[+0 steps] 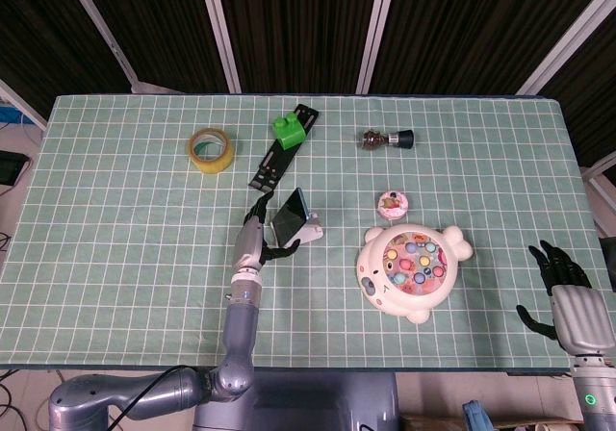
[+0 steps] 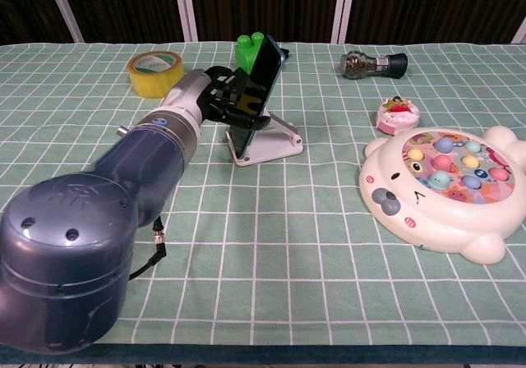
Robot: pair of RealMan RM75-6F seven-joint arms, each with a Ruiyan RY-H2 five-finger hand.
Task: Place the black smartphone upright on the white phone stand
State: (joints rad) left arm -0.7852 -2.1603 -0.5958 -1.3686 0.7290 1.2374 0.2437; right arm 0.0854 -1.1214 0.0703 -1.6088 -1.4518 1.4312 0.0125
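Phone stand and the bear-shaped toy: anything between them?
Nothing: bare green cloth between the phone stand and the bear-shaped toy, clear in the head view. The pink cake toy sits off that line.
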